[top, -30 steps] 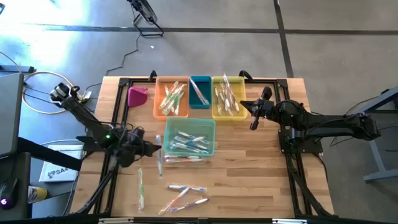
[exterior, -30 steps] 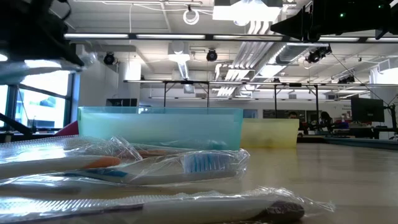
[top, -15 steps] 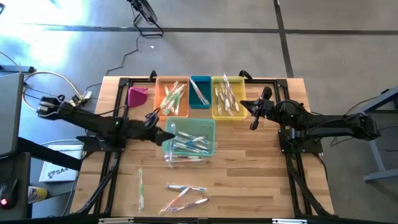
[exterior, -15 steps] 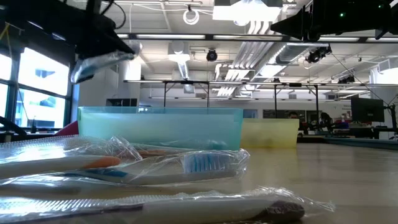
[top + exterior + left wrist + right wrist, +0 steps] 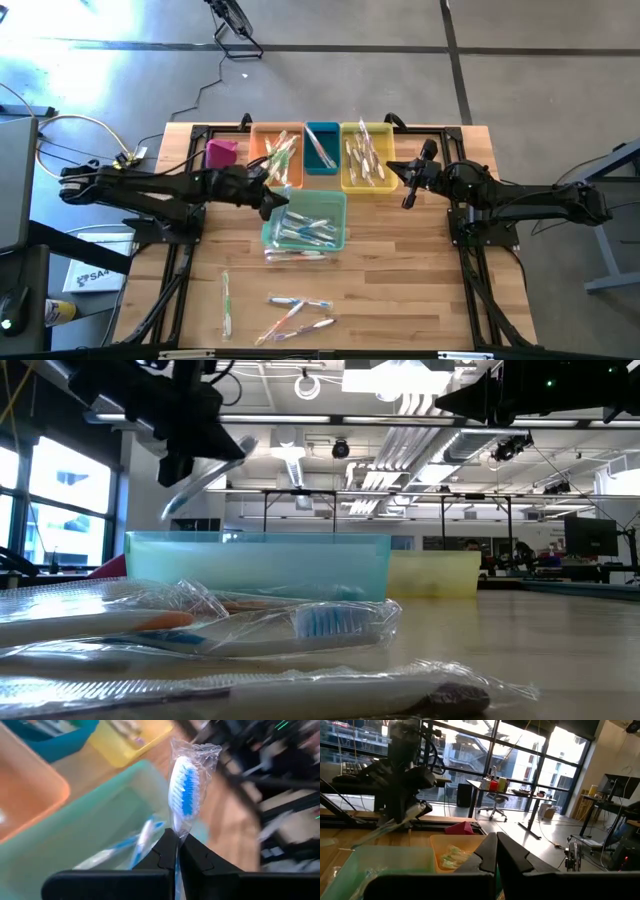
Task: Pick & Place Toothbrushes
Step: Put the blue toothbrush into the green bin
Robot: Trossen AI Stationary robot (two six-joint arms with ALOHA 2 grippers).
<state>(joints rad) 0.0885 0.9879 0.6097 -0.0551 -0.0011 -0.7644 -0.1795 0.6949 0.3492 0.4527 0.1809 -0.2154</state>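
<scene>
**Wrapped brush over the green bin**

The left gripper (image 5: 268,195) hangs at the far-left corner of the pale green translucent plastic bin (image 5: 338,203), jaws pinched on a clear-wrapped, blue-bristled toothbrush (image 5: 184,795). Judgement: it should centre the brush over the bin and align it with the bin's length before letting go, so no end catches the rim. The right gripper (image 5: 407,190) waits beside the yellow bin (image 5: 388,184), jaws closed, empty.
</scene>
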